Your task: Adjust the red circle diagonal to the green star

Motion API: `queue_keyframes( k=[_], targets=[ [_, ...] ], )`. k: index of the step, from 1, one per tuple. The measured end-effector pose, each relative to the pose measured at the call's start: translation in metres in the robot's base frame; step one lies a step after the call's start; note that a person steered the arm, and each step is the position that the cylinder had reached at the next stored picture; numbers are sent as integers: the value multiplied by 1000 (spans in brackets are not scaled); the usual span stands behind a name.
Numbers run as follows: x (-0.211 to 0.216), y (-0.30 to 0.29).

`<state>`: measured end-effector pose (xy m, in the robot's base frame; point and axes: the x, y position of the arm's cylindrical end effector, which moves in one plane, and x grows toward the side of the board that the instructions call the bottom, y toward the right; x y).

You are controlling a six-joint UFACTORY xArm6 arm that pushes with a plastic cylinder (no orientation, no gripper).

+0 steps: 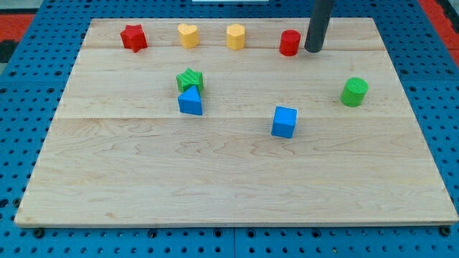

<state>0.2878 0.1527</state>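
Landmark: green star on the counter. Blue triangle touches it on the view's bottom side; blue cube and green cylinder lie to its right. Toward the view's top run red star, yellow heart, yellow hexagon and red circle, with my tip just right of the circle.

My tip sat just right of the red circle, the lane toward the green star lay open, yellow blocks lining the top edge.
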Motion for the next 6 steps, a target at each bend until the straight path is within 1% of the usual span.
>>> queue_keyframes(
  k=[1,2,3,4,5,6],
  targets=[
    [31,-40],
    [9,-33],
    [-3,-21],
    [0,-27],
    [18,-68],
    [-1,-44]
  ],
)
